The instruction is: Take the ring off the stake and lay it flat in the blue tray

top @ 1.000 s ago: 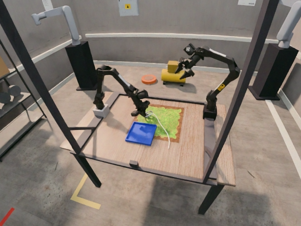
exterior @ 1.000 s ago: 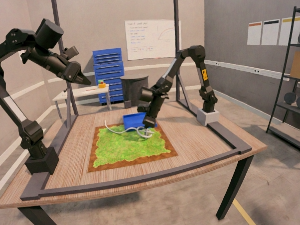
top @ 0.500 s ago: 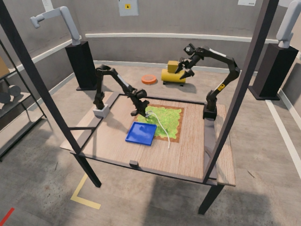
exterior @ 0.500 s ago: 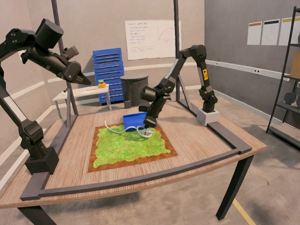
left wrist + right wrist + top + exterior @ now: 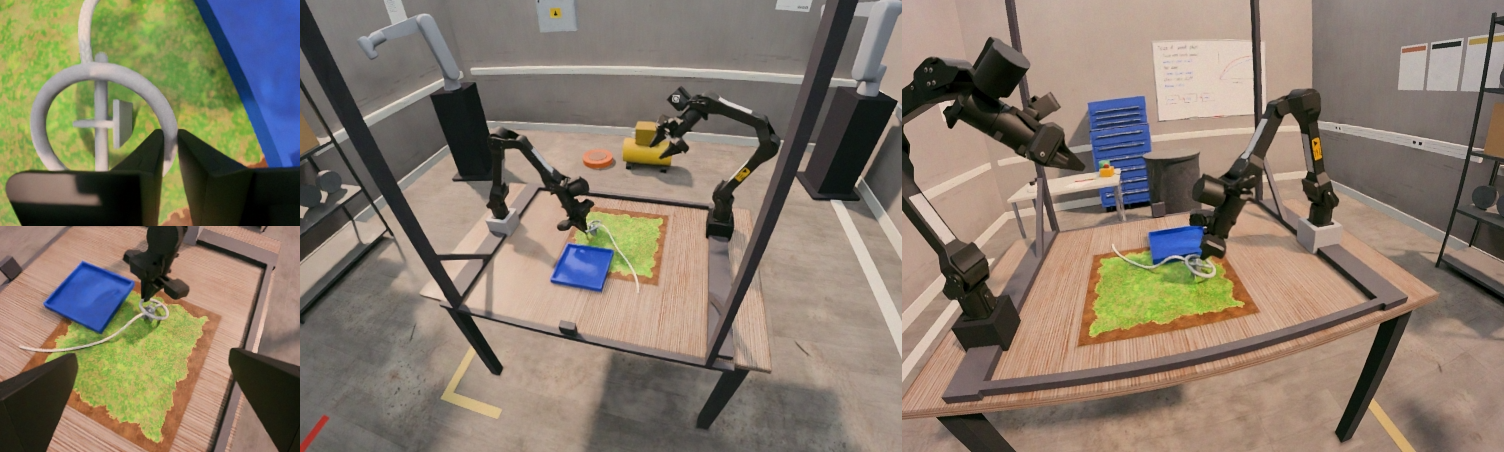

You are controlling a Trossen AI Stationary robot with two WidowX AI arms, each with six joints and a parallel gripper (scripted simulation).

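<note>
A pale grey ring with a white rope tied to it hangs over the small grey stake on the green grass mat. My left gripper is shut on the ring's rim, with the stake seen through the ring's opening. The ring also shows in the top and exterior views and in the right wrist view. The blue tray lies partly on the mat, close to the ring. My right gripper is open and empty, held high, far from the table top.
The rope trails across the mat toward the table's front. A dark frame rail runs along the table edges. Dark uprights stand at the table's corners.
</note>
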